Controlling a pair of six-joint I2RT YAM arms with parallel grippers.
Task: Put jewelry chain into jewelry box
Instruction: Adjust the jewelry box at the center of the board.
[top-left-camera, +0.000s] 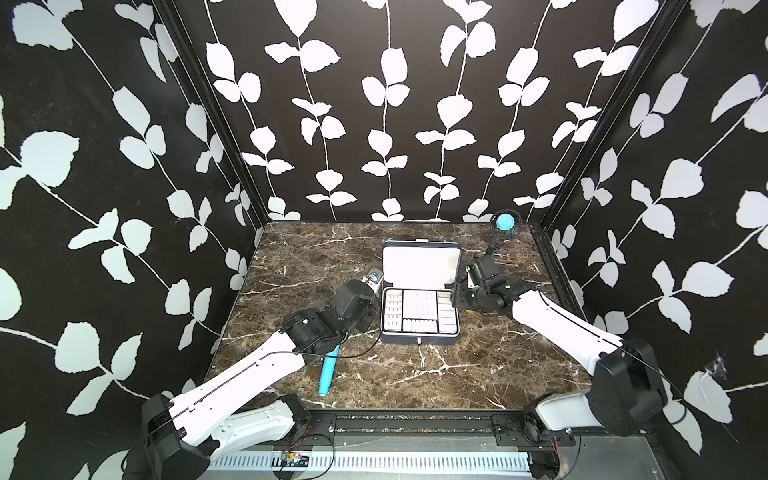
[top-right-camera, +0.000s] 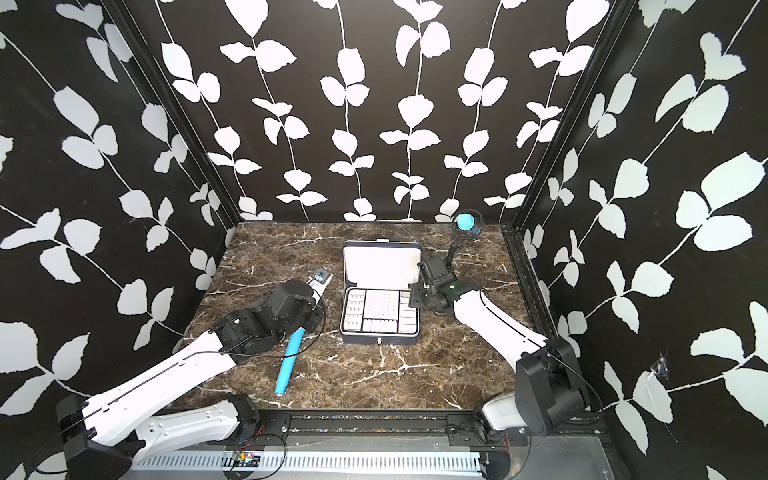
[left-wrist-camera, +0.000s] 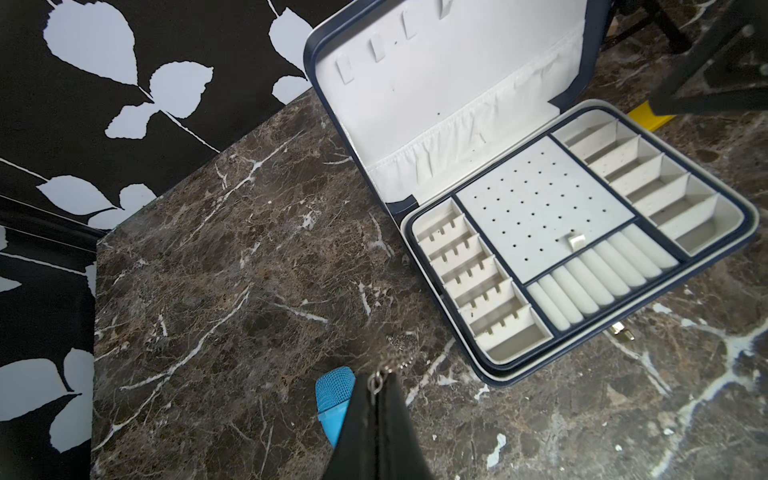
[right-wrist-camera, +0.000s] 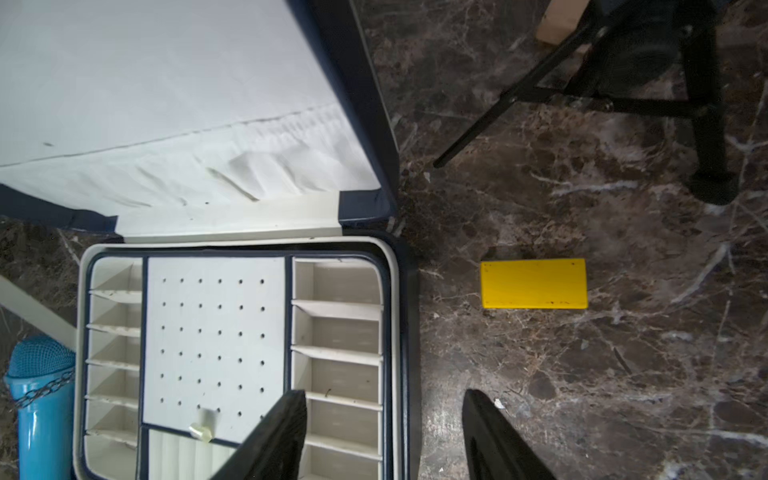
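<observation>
The jewelry box (top-left-camera: 419, 337) (top-right-camera: 378, 338) stands open at the table's middle, its white-lined lid (left-wrist-camera: 436, 95) upright and its compartment tray (right-wrist-camera: 216, 332) showing. My left gripper (left-wrist-camera: 377, 380) is shut, pinching an end link of the thin silvery jewelry chain (left-wrist-camera: 400, 360) just off the box's left front corner. The chain (right-wrist-camera: 43, 390) trails over the head of a blue microphone. My right gripper (right-wrist-camera: 384, 395) hangs open over the box's right rim (right-wrist-camera: 401, 332), with nothing between its fingers.
The blue toy microphone (top-left-camera: 328, 370) (left-wrist-camera: 334, 395) lies on the marble left of the box, under my left wrist. A yellow block (right-wrist-camera: 534, 284) lies right of the box. A small black tripod with a blue ball (top-left-camera: 505, 222) stands at the back right.
</observation>
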